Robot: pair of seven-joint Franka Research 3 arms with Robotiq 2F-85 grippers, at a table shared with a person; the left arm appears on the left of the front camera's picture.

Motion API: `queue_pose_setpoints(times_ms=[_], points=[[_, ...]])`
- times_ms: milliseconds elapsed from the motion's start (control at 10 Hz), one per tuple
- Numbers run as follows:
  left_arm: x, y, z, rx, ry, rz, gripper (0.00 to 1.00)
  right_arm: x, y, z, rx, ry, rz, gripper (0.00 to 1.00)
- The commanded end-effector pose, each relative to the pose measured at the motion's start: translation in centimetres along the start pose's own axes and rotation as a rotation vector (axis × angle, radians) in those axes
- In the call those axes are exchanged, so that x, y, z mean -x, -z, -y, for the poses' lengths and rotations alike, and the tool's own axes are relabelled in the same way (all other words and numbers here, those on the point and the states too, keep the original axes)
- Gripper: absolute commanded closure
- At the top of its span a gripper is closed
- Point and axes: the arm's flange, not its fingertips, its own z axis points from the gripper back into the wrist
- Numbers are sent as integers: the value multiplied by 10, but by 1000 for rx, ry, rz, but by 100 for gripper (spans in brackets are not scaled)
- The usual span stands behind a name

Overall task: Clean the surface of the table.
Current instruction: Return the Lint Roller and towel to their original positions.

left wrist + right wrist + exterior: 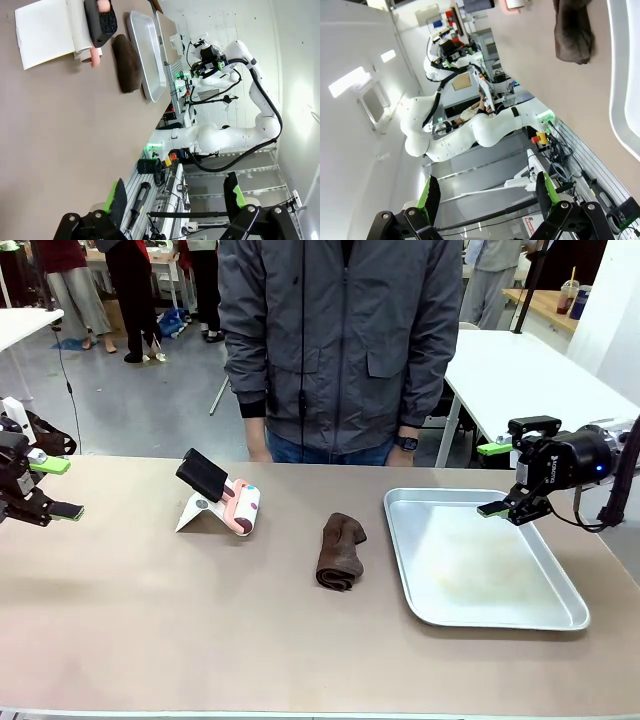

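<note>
Hovering apart, both open claws (497, 479) flank the table (150, 610).

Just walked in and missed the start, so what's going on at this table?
Nothing is being handled yet. The left hand hangs open at the left end of the table, and the right hand hangs open over the far right corner of the metal tray. A folded brown cloth lies in the middle of the table, untouched, with a brush on its white dustpan to its left. A person in a grey jacket stands at the far side.
</note>
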Motion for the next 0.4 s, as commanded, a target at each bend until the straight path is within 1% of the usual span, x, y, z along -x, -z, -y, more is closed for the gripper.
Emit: queue_pose_setpoints(times_ms=[0,300], points=[[2,0,5,-6,-14,0,0,-2,-1,-2,10,2,-4,0],[2,0,5,-6,-14,0,0,-2,-1,-2,10,2,-4,0]])
